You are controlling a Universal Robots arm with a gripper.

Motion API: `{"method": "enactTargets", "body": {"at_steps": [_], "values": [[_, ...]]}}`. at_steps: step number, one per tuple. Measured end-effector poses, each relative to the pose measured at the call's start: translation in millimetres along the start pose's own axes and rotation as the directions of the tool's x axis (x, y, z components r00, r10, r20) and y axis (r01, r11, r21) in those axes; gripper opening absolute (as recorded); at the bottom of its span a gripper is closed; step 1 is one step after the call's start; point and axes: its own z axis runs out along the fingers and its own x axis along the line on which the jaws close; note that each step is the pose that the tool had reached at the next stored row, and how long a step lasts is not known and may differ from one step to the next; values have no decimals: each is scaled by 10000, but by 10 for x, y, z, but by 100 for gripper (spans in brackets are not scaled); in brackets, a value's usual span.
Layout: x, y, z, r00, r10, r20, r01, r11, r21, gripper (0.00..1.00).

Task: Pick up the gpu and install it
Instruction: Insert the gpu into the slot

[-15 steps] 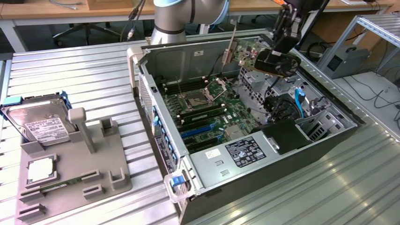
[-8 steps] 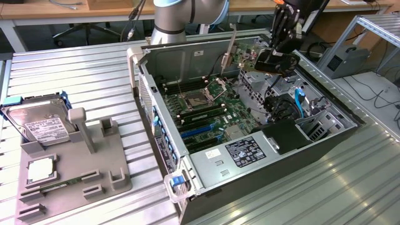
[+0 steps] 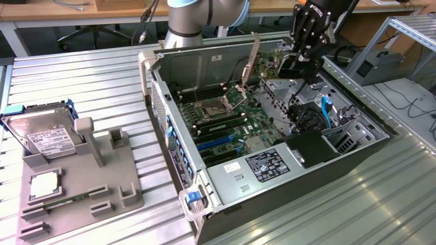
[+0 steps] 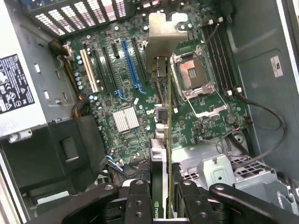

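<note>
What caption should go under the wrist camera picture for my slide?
Gripper holding the gpu on edge over the green motherboard inside the open computer case.

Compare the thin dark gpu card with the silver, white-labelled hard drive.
The thin dark gpu card is clamped edge-on in the gripper over the green motherboard. The silver hard drive leans on the grey fixture outside the computer case. The gpu card is black, the hard drive silver. Both are flat rectangles.
</note>
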Motion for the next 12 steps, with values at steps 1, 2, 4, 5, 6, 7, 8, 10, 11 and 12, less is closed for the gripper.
{"method": "enactTargets", "body": {"at_steps": [1,2,4,5,6,7,8,10,11,12], "values": [[-1,0,0,9998,-206,-2,206,9998,-5,27],[-1,0,1,9993,-374,-2,374,9993,-9,27],[-2,1,1,9974,-718,-4,718,9974,-18,27],[-3,1,2,9961,-880,-5,880,9961,-21,27],[-4,1,2,9945,-1051,-6,1051,9945,-26,27],[-5,1,2,9935,-1135,-6,1135,9935,-28,27],[-5,1,2,9932,-1166,-7,1166,9932,-28,27],[-6,2,2,9923,-1242,-6,1241,9923,-30,27],[-6,2,2,9909,-1346,-7,1346,9909,-33,27],[-7,1,4,9801,-1985,-9,1985,9801,-49,27]]}}
